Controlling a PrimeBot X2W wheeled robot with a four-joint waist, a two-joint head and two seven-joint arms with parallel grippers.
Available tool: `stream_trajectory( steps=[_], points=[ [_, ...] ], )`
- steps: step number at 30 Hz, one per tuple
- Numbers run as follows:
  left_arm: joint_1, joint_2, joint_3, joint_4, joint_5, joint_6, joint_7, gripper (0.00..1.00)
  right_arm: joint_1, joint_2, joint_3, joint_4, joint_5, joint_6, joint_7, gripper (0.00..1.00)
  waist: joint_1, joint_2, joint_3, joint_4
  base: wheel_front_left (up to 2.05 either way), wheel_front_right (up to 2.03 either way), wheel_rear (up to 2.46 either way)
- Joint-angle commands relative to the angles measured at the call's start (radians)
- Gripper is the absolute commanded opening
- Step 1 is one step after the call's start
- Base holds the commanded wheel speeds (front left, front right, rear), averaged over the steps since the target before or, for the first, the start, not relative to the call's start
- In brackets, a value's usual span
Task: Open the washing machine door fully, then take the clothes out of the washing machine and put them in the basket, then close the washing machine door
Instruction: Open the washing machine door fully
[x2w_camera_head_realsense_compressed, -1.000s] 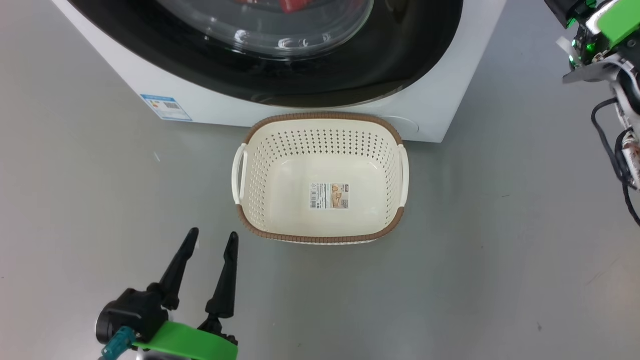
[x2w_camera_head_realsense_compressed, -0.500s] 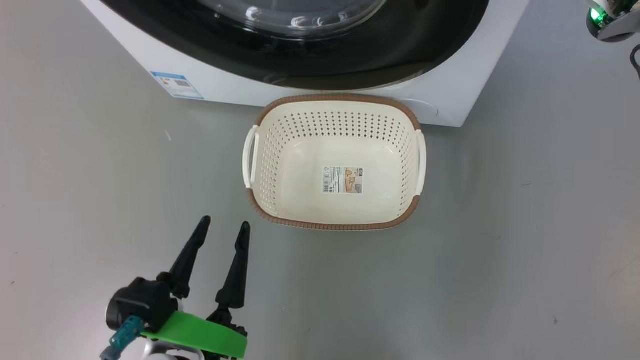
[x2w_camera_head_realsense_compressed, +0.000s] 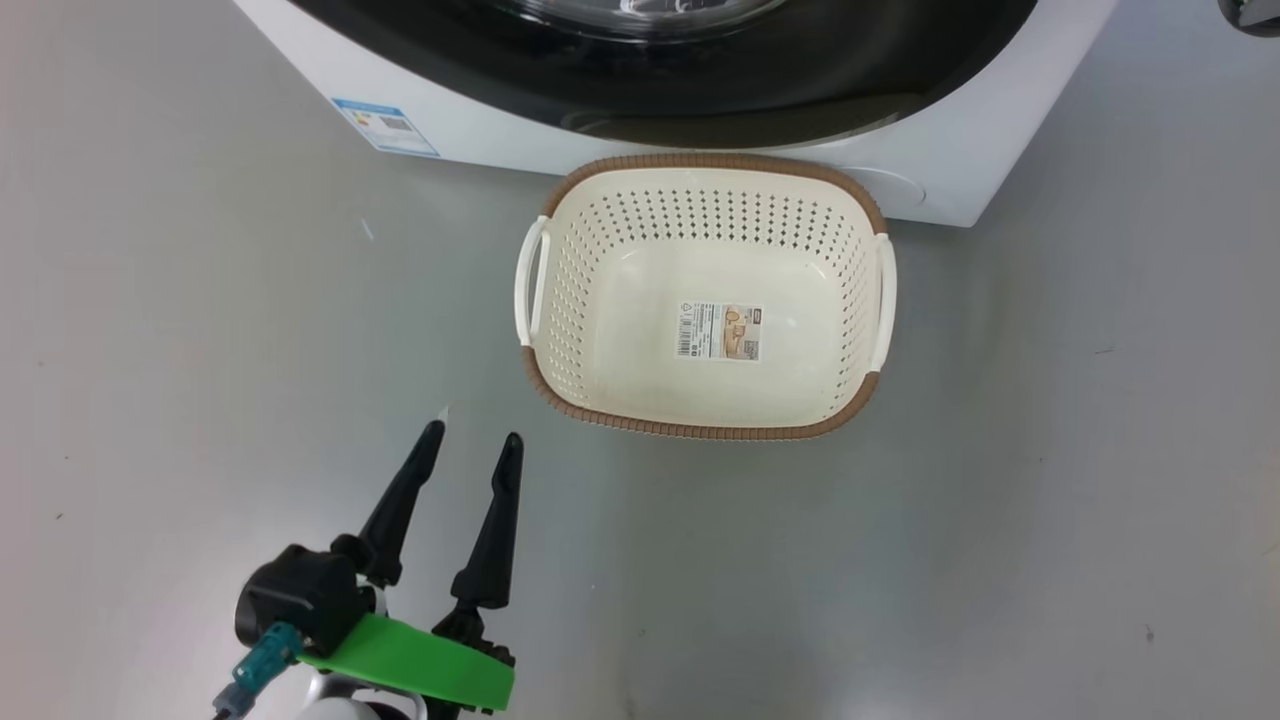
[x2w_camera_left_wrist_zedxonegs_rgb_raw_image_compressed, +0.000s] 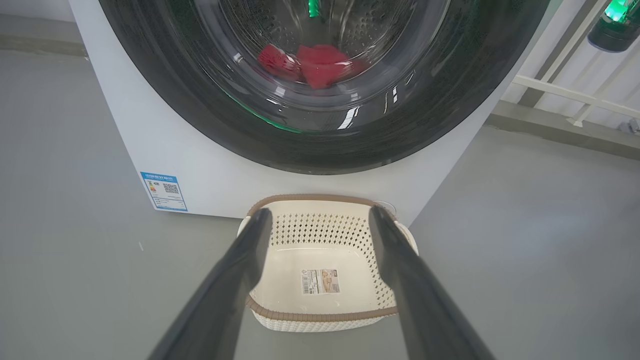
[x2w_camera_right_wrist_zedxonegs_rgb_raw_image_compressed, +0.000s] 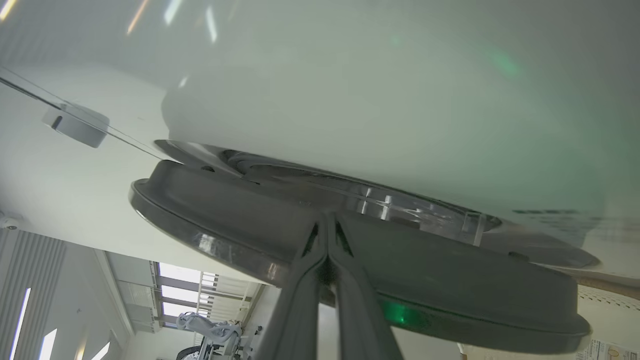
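Observation:
The washing machine (x2w_camera_head_realsense_compressed: 480, 135) runs along the top of the head view, its door (x2w_camera_head_realsense_compressed: 800, 95) showing as a glossy black rim. Through the door's glass (x2w_camera_left_wrist_zedxonegs_rgb_raw_image_compressed: 320, 100), red clothes (x2w_camera_left_wrist_zedxonegs_rgb_raw_image_compressed: 312, 62) lie in the drum. The cream basket (x2w_camera_head_realsense_compressed: 600, 300), holding nothing, stands on the floor just in front of the machine. My left gripper (x2w_camera_head_realsense_compressed: 472, 432) hovers open near the basket's front left corner, fingers (x2w_camera_left_wrist_zedxonegs_rgb_raw_image_compressed: 240, 280) pointing at it. My right gripper (x2w_camera_right_wrist_zedxonegs_rgb_raw_image_compressed: 327, 218) is shut, nothing between its fingers, tips at the edge of the door rim (x2w_camera_right_wrist_zedxonegs_rgb_raw_image_compressed: 450, 285), which stands slightly off the white front (x2w_camera_right_wrist_zedxonegs_rgb_raw_image_compressed: 350, 100).
Grey floor (x2w_camera_head_realsense_compressed: 1050, 500) surrounds the basket on the left, right and near sides. A blue label (x2w_camera_head_realsense_compressed: 385, 125) marks the machine's lower left front. White railing (x2w_camera_left_wrist_zedxonegs_rgb_raw_image_compressed: 565, 92) stands behind the machine's right side.
The head camera has shifted, so machine and basket now sit higher and further right in the picture. The right arm has slipped out at the top right. Both grippers kept their states.

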Motion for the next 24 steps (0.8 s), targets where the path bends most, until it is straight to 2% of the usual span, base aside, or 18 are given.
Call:
stream_trajectory(
  steps=[1,14,24],
  points=[
    [-0.015,0.015,0.026,-0.027,-0.008,0.006,-0.012,1.00,-0.022,0.011,0.004,-0.021,-0.015,0.001,0.005,0.00,0.0000,-0.0001,0.008,0.006,0.00,0.00,0.00],
    [-0.032,0.015,0.001,-0.036,-0.028,0.015,-0.012,1.00,-0.054,0.017,0.015,0.000,-0.057,0.001,-0.001,0.00,0.0000,-0.0001,0.036,0.023,0.00,0.00,0.00],
    [-0.032,0.015,-0.006,-0.034,-0.030,0.020,-0.012,1.00,-0.017,0.033,0.036,-0.018,-0.075,0.001,0.027,0.00,0.0000,-0.0001,0.019,0.020,0.00,0.00,0.00]
  ],
)
